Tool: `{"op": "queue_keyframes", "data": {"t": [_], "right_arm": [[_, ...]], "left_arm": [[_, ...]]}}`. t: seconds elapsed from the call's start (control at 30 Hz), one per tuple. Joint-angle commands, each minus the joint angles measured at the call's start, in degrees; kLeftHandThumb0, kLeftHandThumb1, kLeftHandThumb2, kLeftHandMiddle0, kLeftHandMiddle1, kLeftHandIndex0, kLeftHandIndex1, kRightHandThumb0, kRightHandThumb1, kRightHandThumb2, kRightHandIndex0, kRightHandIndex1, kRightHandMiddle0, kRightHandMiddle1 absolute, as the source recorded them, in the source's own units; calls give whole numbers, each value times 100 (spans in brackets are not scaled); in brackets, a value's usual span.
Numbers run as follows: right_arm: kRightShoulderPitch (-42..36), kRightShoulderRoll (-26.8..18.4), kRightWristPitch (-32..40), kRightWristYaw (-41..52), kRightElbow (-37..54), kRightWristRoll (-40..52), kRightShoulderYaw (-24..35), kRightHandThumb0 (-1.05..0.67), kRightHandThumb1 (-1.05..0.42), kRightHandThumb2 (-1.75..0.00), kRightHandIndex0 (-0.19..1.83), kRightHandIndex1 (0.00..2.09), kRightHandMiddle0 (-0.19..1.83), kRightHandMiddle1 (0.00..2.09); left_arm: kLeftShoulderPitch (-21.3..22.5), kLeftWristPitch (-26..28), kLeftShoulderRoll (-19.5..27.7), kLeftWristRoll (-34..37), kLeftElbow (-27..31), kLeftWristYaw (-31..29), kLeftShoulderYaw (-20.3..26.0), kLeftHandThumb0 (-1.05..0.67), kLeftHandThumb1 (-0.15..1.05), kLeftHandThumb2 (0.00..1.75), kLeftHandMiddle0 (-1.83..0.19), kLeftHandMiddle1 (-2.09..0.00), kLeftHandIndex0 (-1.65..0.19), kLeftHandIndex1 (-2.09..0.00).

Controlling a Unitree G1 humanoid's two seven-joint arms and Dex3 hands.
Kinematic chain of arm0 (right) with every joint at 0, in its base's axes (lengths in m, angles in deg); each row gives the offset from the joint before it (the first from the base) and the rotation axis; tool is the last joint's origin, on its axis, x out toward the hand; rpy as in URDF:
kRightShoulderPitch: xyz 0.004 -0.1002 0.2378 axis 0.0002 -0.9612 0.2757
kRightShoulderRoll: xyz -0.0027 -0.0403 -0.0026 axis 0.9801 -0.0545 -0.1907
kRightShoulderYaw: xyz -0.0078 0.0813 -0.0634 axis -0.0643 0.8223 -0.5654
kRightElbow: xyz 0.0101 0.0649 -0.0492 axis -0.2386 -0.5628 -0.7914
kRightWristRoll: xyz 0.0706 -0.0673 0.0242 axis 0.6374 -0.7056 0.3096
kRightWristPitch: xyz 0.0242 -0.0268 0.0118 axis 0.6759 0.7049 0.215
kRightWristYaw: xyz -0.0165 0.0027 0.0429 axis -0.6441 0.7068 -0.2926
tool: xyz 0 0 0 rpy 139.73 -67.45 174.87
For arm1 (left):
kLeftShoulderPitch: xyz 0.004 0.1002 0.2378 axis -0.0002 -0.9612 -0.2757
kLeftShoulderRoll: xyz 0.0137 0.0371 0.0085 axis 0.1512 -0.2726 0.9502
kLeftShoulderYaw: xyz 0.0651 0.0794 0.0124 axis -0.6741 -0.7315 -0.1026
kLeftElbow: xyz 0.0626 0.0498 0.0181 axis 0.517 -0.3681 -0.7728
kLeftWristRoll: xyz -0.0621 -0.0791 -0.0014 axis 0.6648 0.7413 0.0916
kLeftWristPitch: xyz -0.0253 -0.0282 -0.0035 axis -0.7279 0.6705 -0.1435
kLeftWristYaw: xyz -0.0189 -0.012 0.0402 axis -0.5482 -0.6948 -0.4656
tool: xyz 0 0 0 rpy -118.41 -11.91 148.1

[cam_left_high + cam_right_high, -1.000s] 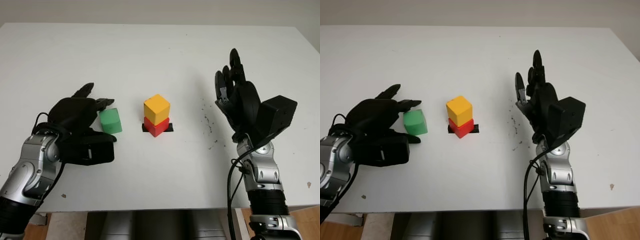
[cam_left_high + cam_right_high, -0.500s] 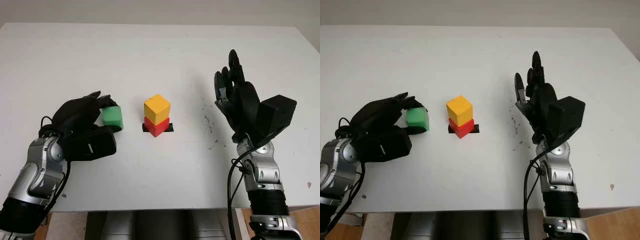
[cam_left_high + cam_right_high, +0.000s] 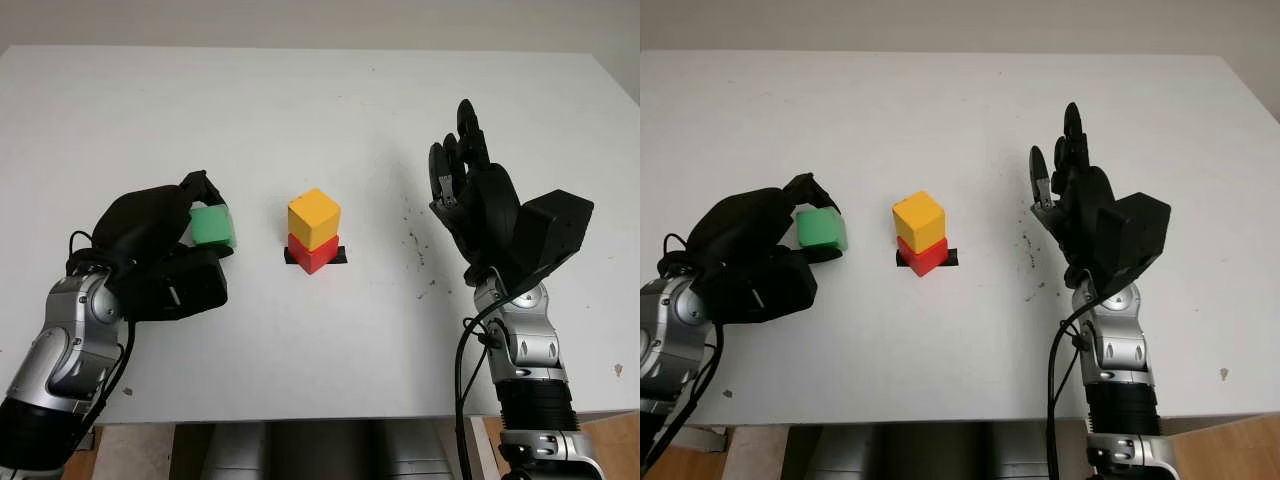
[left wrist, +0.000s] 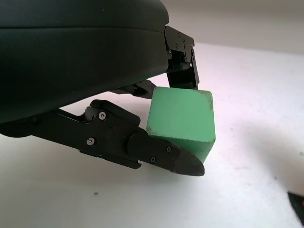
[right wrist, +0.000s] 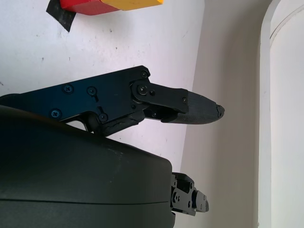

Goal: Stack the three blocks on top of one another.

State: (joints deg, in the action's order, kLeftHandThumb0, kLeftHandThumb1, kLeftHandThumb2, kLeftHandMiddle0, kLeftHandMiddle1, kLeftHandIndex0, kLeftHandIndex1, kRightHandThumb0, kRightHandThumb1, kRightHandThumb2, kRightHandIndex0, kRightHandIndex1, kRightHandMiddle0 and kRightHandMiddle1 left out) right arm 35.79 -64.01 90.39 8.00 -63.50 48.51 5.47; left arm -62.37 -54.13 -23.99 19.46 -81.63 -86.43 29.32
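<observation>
A yellow block [image 3: 314, 218] sits on a red block [image 3: 312, 253] at the middle of the white table [image 3: 320, 110], over a black tape mark [image 3: 338, 257]. To its left my left hand [image 3: 185, 230] is shut on a green block [image 3: 212, 226], not yet lifted off the table; the fingers [image 4: 161, 154] pinch the green block [image 4: 183, 119] from both sides. My right hand [image 3: 460, 165] is open, raised upright to the right of the stack.
Dark specks [image 3: 415, 245] dot the table between the stack and the right hand. The table's front edge [image 3: 320, 415] runs beneath both forearms.
The left hand closed on the green block, drawing it slightly left. The right hand and the stack have not moved.
</observation>
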Motion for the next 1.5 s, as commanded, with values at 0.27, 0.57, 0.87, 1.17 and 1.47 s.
{"op": "queue_keyframes", "data": {"t": [0.27, 0.57, 0.87, 1.17, 1.47], "right_arm": [[-78, 54, -8, -20, 97, 57, -15, -55, -105, -59, -17, 5, -16, 5], [-118, 76, 77, -46, 165, 85, -31, -54, -105, -57, -17, 5, -15, 5], [-98, 71, 81, -102, 107, 26, -82, -57, -105, -56, -17, 5, -15, 6], [-128, 35, 101, -134, 161, 19, -64, -57, -105, -53, -16, 6, -14, 6], [-133, 3, 99, -135, 165, -18, -70, -57, -105, -53, -15, 6, -13, 6]], "left_arm": [[1401, -139, 702, 485, -162, -1254, 39, -39, 101, 5, -42, -6, -34, -133], [2776, -682, 853, 900, -791, -2193, -281, -40, 103, 5, -38, -4, -30, -139], [3953, -1608, 482, 2208, -2354, -2787, -292, -44, 100, 5, -31, -2, -31, -149], [4670, -2560, 116, 2656, -3736, -3126, -480, -47, 99, 5, -28, -3, -39, -143], [5332, -3018, -241, 2575, -4422, -3462, -829, -47, 99, 5, -26, -4, -37, -149]]}}
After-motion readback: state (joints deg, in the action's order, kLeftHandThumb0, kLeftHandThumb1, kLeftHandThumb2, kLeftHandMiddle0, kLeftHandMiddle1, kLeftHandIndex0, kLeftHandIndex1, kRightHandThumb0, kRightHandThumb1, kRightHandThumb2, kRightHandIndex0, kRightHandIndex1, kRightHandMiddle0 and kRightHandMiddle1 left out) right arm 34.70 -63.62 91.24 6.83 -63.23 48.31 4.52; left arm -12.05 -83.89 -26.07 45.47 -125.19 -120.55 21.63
